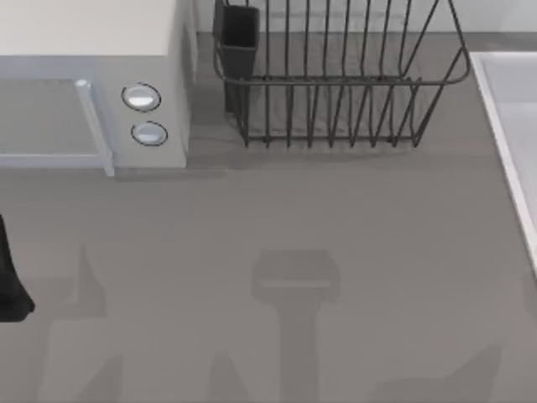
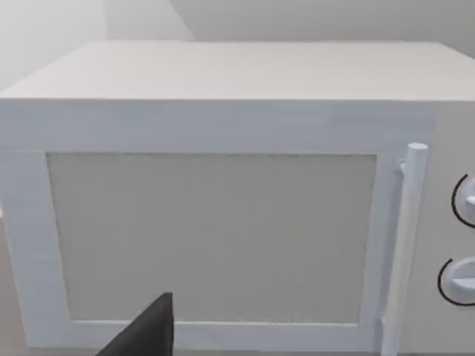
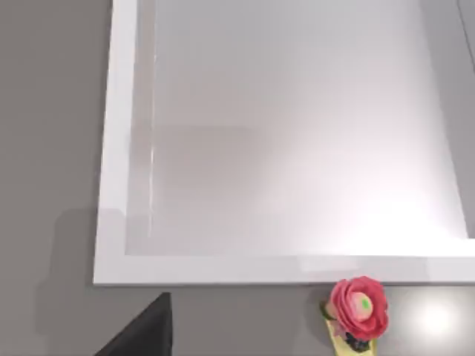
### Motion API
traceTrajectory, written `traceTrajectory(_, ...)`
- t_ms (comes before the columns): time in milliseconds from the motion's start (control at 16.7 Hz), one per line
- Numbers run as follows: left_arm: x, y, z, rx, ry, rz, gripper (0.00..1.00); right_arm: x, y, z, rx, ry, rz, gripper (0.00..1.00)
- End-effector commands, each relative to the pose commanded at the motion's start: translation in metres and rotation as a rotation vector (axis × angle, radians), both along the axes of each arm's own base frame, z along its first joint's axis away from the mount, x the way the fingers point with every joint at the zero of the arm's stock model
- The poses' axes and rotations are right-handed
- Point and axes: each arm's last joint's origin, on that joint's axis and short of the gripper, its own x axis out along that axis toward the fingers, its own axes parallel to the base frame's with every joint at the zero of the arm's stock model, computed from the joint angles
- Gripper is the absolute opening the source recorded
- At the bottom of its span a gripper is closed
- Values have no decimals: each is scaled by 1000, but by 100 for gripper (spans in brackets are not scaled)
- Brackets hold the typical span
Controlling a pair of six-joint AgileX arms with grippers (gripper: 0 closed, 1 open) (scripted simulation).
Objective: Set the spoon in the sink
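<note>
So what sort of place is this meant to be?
Most likely a simulated kitchen counter: a white microwave at the left, a dark wire dish rack behind, and a pale sink at the right.

The sink (image 3: 111,148) is a large pale grey-white rectangular basin with a straight raised whitish rim, lying at the table's right edge (image 1: 503,109). The spoon (image 3: 358,310) shows as a red rosette-like end with a touch of yellow beneath it, just outside the sink's rim on the grey tabletop
</note>
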Motion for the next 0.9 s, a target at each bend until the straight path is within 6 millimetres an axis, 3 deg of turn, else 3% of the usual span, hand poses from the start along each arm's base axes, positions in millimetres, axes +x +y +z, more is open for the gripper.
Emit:
traceTrajectory(240, 0, 0, 0, 0, 0, 0, 100, 29, -22, 1, 38, 399, -13, 100)
traceTrajectory(480, 0, 0, 0, 0, 0, 0, 100, 54, -45, -1, 104, 671, -3, 100)
traceTrajectory(900, 0, 0, 0, 0, 0, 0, 100, 69, -59, -3, 151, 799, 9, 100)
